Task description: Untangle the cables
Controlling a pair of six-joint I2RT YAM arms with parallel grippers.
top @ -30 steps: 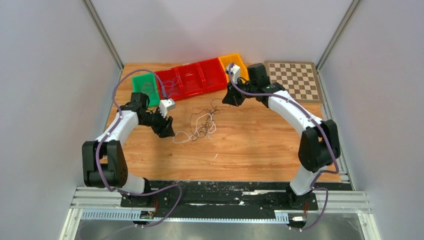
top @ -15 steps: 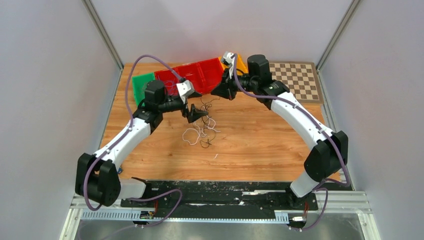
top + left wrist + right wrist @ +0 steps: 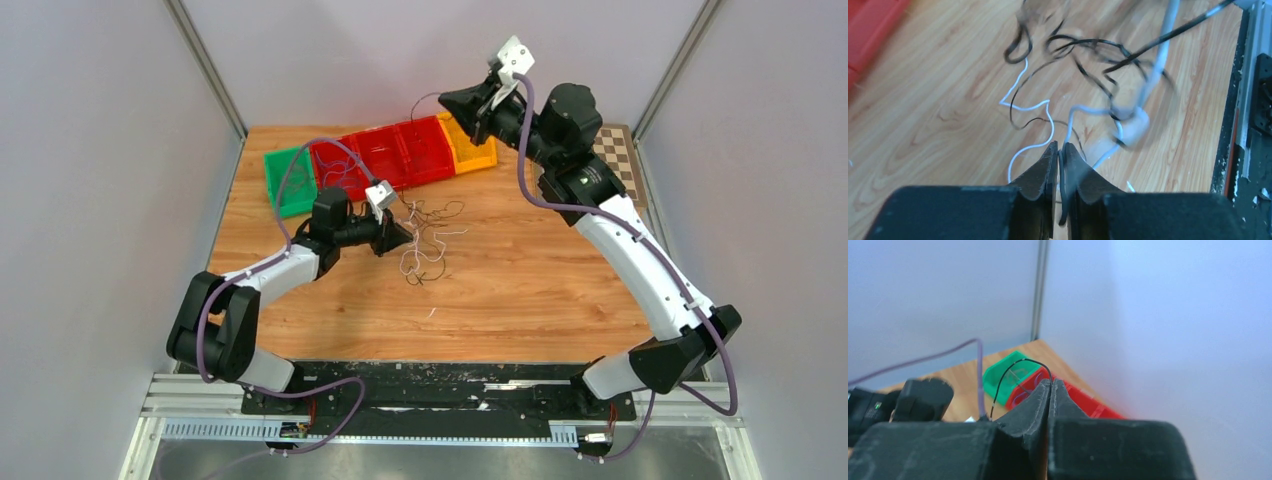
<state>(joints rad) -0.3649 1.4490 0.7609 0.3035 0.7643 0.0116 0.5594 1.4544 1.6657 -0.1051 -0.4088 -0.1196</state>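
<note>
A green plastic bin (image 3: 283,185), a long red divided tray (image 3: 385,150) and an orange bin (image 3: 468,148) line the far edge of the light wooden worktop (image 3: 520,290). A chequered board (image 3: 620,150) lies at the far right corner.

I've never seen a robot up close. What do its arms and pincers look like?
The left arm and right arm have white links, bulky black joints and a loose purple cable each. The left pincer and right pincer are black, with two tapered fingers and a small white block behind.

Each arm has white curved links (image 3: 640,260), bulky black joints (image 3: 215,330), a looping purple cable (image 3: 518,135) and black wedge-shaped fingers (image 3: 1040,172).
</note>
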